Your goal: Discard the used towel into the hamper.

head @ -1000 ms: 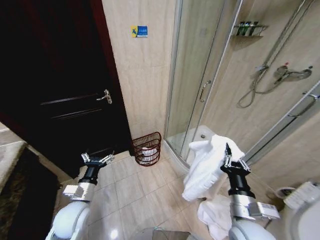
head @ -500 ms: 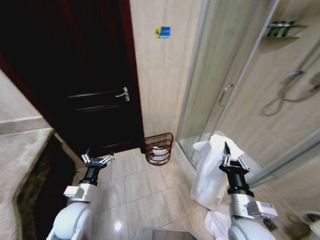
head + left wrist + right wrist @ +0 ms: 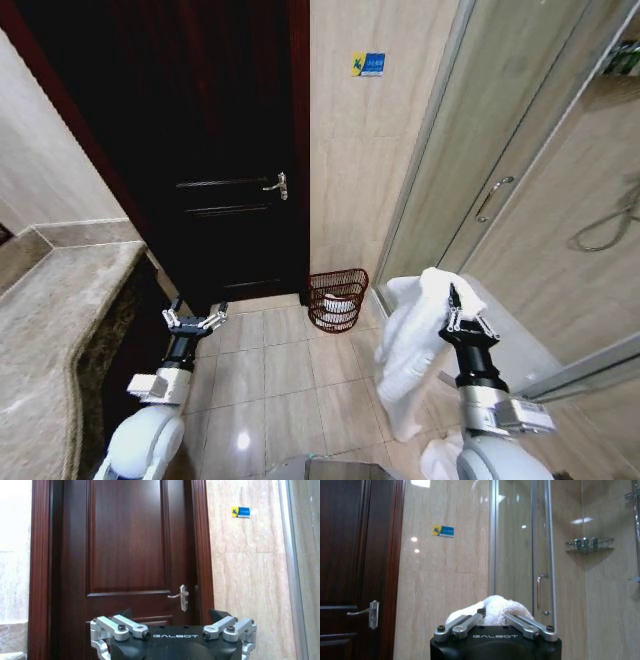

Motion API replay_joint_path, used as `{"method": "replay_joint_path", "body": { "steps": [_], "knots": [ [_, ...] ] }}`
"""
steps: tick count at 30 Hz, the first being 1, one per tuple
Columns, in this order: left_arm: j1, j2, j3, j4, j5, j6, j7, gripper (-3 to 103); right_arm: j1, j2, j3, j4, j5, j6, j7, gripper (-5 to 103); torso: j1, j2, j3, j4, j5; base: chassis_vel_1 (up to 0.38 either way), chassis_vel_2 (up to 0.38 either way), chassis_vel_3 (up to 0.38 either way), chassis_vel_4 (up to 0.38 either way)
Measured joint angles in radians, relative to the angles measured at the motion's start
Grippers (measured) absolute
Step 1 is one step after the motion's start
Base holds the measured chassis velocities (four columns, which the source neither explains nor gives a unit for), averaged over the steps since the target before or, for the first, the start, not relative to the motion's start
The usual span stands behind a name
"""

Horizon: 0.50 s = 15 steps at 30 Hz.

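A white towel [image 3: 412,340] hangs from my right gripper [image 3: 457,303], which is shut on its top fold and held up at the right of the head view. In the right wrist view the towel [image 3: 492,611] bunches between the closed fingers [image 3: 520,621]. The hamper [image 3: 337,299], a round reddish-brown wire basket with something white inside, stands on the floor against the beige wall, ahead and left of the towel. My left gripper [image 3: 195,320] is raised at the left with its fingers [image 3: 120,627] spread open and nothing in them, facing the dark door.
A dark wooden door [image 3: 215,150] with a lever handle [image 3: 277,184] lies ahead at left. A glass shower enclosure [image 3: 500,170] fills the right. A stone counter [image 3: 50,330] runs along the left. Beige floor tiles [image 3: 285,375] stretch toward the hamper. Another white cloth [image 3: 440,458] lies on the floor.
The whole head view has swung left: the door now reaches almost to the middle, the shower has slid right, and the hamper sits nearer centre. Both grippers keep their poses.
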Motion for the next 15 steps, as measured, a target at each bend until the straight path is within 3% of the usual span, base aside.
{"method": "replay_joint_path", "body": {
  "steps": [15],
  "knots": [
    [-0.004, 0.002, -0.003, 0.010, 0.000, -0.003, 0.005, 100, 0.006, 0.009, -0.013, 0.000, -0.015, 0.002, -0.032, 3, 0.000, 0.000, 0.000, 0.0002, 0.0000, -0.023, 0.022, 0.024, -0.019]
  ]
}}
